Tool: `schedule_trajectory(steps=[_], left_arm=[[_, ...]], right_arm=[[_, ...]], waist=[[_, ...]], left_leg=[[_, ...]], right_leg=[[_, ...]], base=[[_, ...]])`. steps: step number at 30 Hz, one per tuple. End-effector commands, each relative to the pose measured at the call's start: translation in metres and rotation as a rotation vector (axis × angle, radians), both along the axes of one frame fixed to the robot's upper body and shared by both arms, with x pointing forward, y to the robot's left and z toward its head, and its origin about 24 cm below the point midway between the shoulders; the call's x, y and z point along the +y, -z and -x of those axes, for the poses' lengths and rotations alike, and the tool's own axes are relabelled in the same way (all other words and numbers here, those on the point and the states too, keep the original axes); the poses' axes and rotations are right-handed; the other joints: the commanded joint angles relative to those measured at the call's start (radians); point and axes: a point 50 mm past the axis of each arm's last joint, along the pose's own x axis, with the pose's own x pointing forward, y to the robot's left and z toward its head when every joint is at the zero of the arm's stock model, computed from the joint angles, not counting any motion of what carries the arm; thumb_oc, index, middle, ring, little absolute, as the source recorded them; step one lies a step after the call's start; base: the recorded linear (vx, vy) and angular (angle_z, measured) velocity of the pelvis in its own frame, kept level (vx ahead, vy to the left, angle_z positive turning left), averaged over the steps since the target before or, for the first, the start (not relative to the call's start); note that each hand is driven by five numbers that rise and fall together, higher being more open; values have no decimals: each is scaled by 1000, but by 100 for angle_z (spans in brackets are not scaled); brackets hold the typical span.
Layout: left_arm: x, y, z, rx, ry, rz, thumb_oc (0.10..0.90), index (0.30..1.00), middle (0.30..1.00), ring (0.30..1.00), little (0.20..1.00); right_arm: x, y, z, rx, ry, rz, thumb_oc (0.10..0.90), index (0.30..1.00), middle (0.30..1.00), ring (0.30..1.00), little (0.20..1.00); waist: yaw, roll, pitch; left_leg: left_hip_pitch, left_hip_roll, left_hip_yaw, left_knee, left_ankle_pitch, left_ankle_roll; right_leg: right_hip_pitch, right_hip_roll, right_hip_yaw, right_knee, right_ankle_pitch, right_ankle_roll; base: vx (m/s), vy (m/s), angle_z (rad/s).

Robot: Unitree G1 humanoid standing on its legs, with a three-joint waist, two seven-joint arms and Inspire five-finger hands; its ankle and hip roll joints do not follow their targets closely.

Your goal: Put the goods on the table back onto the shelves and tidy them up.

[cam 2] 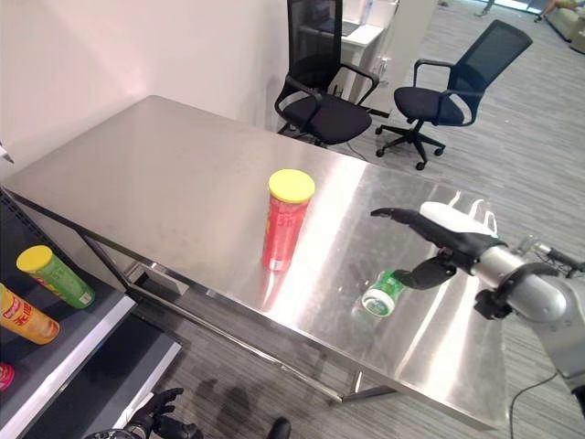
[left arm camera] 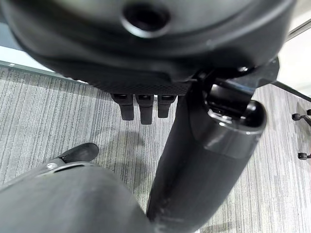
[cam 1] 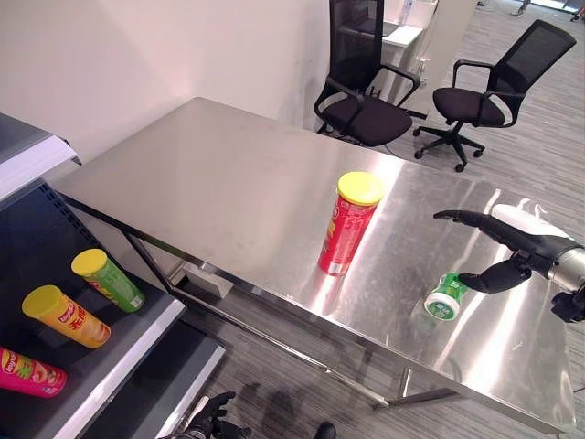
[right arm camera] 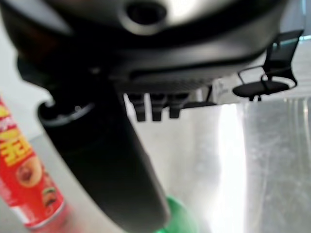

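- Stainless-steel tabletop [cam 1: 228, 183] stretches from the white wall towards the open floor, carrying two of the goods.
- A tall red crisp tube with a yellow lid [cam 1: 348, 224] stands upright near the middle of the tabletop.
- A small green canister with a white cap [cam 1: 446, 297] lies on its side near the tabletop's front edge, to the right of the red tube.
- The right hand [cam 1: 516, 249] hovers over the green canister with fingers stretched out flat and thumb lowered beside it, spread wide and holding nothing.
- The left hand [cam 1: 212, 416] hangs low by the grey carpet, fingers loosely relaxed and empty.
- On the dark shelf [cam 1: 119, 366] at the left stand a green tube with a yellow lid [cam 1: 107, 278], an orange tube with a yellow lid [cam 1: 66, 315] and a pink tube [cam 1: 29, 372], all upright.
- Two black mesh office chairs [cam 1: 366, 82] stand beyond the tabletop.
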Motion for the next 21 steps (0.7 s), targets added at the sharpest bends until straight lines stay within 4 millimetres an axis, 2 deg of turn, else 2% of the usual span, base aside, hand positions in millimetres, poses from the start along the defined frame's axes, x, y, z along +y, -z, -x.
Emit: schedule_trajectory(steps=[1,8,14,17,21], left_arm=[[1,-6,-9,-63,77,-20,800,900,900,900,900],[5,-6,-7,-65,61,-25,800,900,900,900,900],[7,-6,-3,-60,48,-31,800,900,900,900,900],[7,-6,-2,-59,42,-34,800,900,900,900,900],[8,-8,-7,-79,74,-64,800,900,900,900,900]], right_arm=[[12,-37,-4,-196,-59,-24,800,900,900,900,900],[16,-25,-3,-155,-75,-44,800,900,900,900,900],[17,-24,1,-123,-88,3,800,900,900,900,900],[13,-29,2,-150,-70,9,800,900,900,900,900],[-2,-52,-3,-361,24,-108,800,900,900,900,900]], waist=[[29,-53,-64],[35,-52,-56],[31,-52,-51],[29,-52,-52],[28,-53,-56]], left_leg=[[-52,68,22,-13,72,-68],[-59,66,14,-13,77,-70],[-65,66,11,-13,80,-73],[-64,68,15,-13,79,-73],[-56,69,23,-13,75,-69]], right_leg=[[74,-39,34,128,-178,59],[72,-41,30,127,-176,59],[72,-42,22,128,-175,60],[70,-43,24,128,-174,60],[69,-40,37,128,-173,59]], base=[[0,0,0],[0,0,0],[0,0,0],[0,0,0],[0,0,0]])
